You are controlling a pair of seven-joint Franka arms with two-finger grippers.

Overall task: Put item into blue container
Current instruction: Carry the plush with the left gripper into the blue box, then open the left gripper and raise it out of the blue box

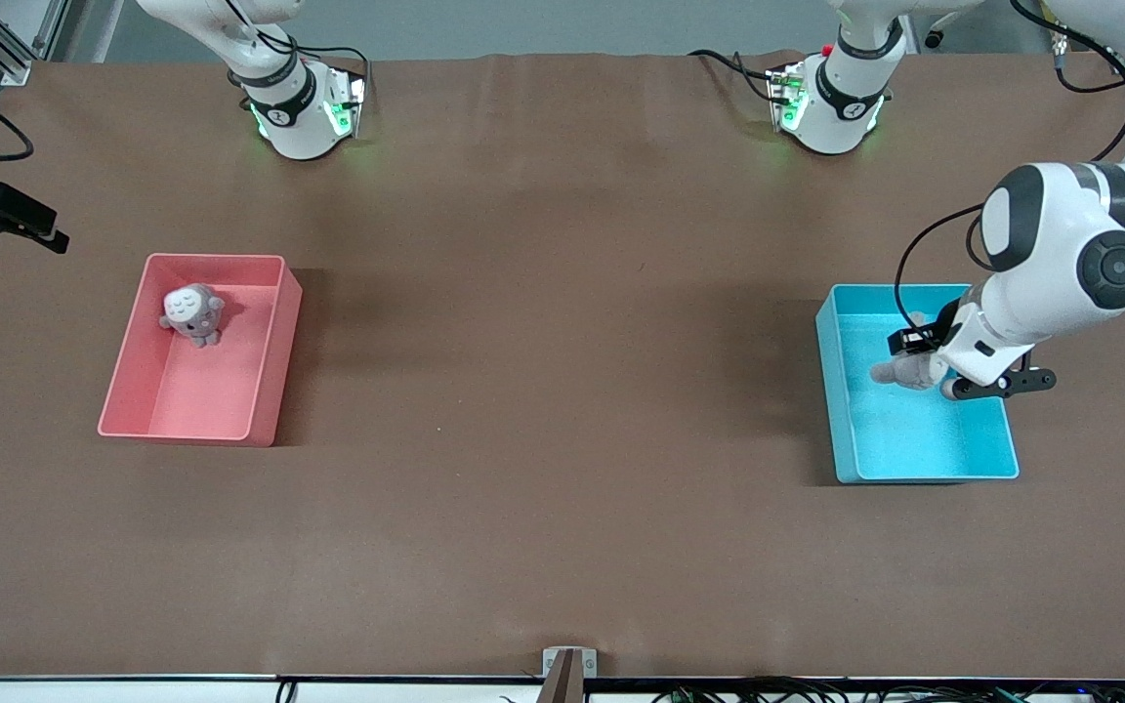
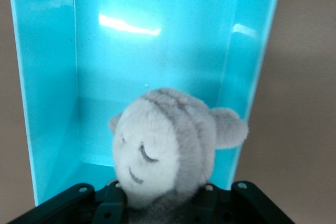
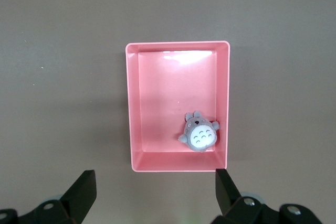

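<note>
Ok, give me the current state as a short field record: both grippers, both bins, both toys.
left gripper: shut on grey plush toy, over blue container
blue container: toward the left arm's end of the table; floor bare where visible
right gripper: open, high above pink bin, waiting
pink bin: toward the right arm's end
second plush toy: lying in pink bin, by a corner

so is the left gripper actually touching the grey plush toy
Touching. In the left wrist view the grey plush toy sits wedged in the left gripper, its body pressed between the dark fingers, over the blue container.
</note>
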